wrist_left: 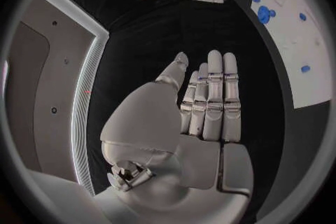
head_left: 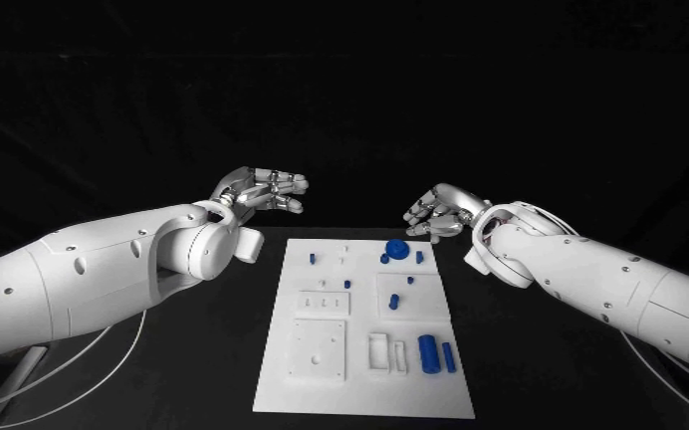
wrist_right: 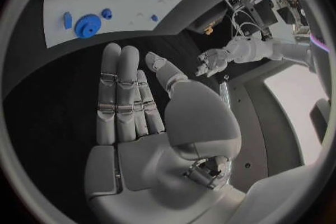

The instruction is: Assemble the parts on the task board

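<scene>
The white task board [head_left: 288, 390] lies in the middle of the black table. A round blue disc [head_left: 395, 247] sits near its far edge, with small blue pegs [head_left: 411, 279] around it and two blue cylinders [head_left: 426, 352] near the front right. My left hand [head_left: 266, 191] hovers beyond the board's far left corner and holds nothing. My right hand [head_left: 438, 211] hovers just past the far right corner, close to the disc, also holding nothing. In the wrist views the left hand [wrist_left: 206, 103] and the right hand [wrist_right: 133, 95] show flat, extended fingers, and the disc [wrist_right: 87, 26] lies ahead of the right hand.
White raised blocks [head_left: 319, 350] and a slotted holder [head_left: 377, 350] stand on the board's near half. Pale cables [head_left: 58, 370] trail under my left arm at the table's near left. Bare black table lies on both sides of the board.
</scene>
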Controlling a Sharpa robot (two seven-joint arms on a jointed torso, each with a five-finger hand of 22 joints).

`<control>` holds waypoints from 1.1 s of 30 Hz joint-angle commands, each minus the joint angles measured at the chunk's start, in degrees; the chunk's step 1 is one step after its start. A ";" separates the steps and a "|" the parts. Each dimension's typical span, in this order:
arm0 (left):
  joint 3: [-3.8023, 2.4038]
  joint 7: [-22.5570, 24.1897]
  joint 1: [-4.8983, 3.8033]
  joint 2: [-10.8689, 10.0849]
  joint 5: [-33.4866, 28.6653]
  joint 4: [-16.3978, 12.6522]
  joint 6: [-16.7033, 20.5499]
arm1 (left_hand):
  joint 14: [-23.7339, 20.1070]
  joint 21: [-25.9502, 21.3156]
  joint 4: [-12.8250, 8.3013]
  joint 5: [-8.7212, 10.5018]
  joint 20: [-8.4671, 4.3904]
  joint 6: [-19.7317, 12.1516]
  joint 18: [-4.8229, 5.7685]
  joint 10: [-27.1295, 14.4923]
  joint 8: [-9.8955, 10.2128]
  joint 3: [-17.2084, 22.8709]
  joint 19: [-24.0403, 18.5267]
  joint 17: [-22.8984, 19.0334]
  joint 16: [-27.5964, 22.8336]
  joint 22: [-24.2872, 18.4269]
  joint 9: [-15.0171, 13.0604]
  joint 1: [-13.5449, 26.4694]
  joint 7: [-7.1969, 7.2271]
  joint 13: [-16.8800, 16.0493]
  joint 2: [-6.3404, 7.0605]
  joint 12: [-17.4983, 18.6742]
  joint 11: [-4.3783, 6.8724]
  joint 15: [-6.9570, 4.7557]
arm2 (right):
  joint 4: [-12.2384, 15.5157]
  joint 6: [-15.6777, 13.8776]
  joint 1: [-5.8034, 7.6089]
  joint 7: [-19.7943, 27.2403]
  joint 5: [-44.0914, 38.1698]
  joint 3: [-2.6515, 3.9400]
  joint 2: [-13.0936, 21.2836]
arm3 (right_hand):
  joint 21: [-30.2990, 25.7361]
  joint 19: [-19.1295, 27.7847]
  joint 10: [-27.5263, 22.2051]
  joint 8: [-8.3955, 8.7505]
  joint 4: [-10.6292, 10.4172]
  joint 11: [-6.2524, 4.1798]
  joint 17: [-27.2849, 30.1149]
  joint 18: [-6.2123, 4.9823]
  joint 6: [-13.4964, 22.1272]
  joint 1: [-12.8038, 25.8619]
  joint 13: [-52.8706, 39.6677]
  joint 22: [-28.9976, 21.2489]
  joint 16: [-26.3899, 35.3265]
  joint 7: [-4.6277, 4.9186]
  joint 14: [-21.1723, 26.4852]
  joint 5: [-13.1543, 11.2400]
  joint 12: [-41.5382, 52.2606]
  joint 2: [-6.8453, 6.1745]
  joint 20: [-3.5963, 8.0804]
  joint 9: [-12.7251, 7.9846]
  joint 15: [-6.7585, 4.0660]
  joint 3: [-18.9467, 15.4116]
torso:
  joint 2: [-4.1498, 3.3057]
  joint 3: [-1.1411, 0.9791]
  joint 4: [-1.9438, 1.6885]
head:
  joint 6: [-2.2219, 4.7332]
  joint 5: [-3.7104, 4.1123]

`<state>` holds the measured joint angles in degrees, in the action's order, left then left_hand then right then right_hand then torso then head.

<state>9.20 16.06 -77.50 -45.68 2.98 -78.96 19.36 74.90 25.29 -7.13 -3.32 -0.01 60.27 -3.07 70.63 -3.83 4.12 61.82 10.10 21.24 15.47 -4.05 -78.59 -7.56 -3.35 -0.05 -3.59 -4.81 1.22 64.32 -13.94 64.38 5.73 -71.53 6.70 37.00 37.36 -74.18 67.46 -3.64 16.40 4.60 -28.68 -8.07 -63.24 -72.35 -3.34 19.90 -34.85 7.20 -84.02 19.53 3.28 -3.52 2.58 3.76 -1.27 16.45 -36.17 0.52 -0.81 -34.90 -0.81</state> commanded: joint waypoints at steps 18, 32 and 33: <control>-0.28 -0.29 -1.80 -3.01 4.20 -8.33 -2.71 | -1.01 4.49 -1.69 -0.13 0.04 -1.29 -0.47 -1.78 0.23 -1.27 -1.84 0.82 4.29 2.98 0.05 1.50 -0.27 -0.05 -0.55 0.19 -0.33 -0.10 | -0.11 -2.73 0.07 -9.68 -27.02 0.06 -3.51 | 1.32 -3.64 -1.83 0.08 -0.16 0.34 -3.08 -0.78 0.81 0.35 0.01 8.04 -9.81 -0.29 0.57 -3.58 -0.02 -2.77 -0.10 -0.04 0.02 6.23 | -5.60 1.21 -2.86 | 1.51 1.77; -0.45 -0.38 -2.32 -3.24 4.52 -8.92 -3.01 | -1.72 4.29 -1.63 -0.13 0.41 -1.84 -0.52 -2.77 0.22 -1.65 -2.48 0.36 4.02 2.79 0.01 1.71 -0.48 -0.07 -0.44 0.16 -0.67 0.25 | -0.84 -1.53 -0.33 -10.70 -29.77 0.06 -4.44 | -0.78 -4.17 -1.94 0.07 -0.13 0.32 -2.44 -0.80 0.57 0.10 0.01 11.94 -10.91 -0.49 0.80 -4.00 -0.02 -3.15 -0.12 -0.04 0.05 6.77 | -7.15 1.24 -3.33 | 1.58 2.38; -0.45 -0.36 -2.37 -3.26 4.53 -8.92 -3.01 | -1.78 4.18 -1.63 -0.12 0.47 -1.83 -0.52 -2.78 0.22 -1.67 -2.57 0.25 3.87 2.71 0.01 1.70 -0.48 -0.07 -0.46 0.16 -0.68 0.28 | -0.88 -1.33 -0.39 -10.72 -29.89 0.06 -4.46 | -0.88 -4.21 -1.94 0.09 -0.13 0.32 -2.44 -0.80 0.55 0.07 0.01 12.16 -10.97 -0.51 0.80 -4.02 -0.01 -3.16 -0.12 -0.04 0.05 6.80 | -7.24 1.23 -3.31 | 1.53 2.34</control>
<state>8.83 15.47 -79.71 -48.92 7.07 -87.70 17.33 73.47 29.68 -8.64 -3.31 0.44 58.84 -3.07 68.26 -3.83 2.63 59.55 10.35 25.26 18.24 -4.06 -77.44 -8.18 -3.34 -0.65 -3.59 -5.54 1.44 63.49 -16.19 64.04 -4.16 -99.04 6.73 32.60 36.60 -78.12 65.83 -3.64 16.28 5.01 -31.16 -8.70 -62.64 -72.32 -3.33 32.00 -45.65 6.93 -83.57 15.75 3.28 -6.27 2.46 3.74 -1.18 23.03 -43.03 1.79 -4.09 -33.26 1.51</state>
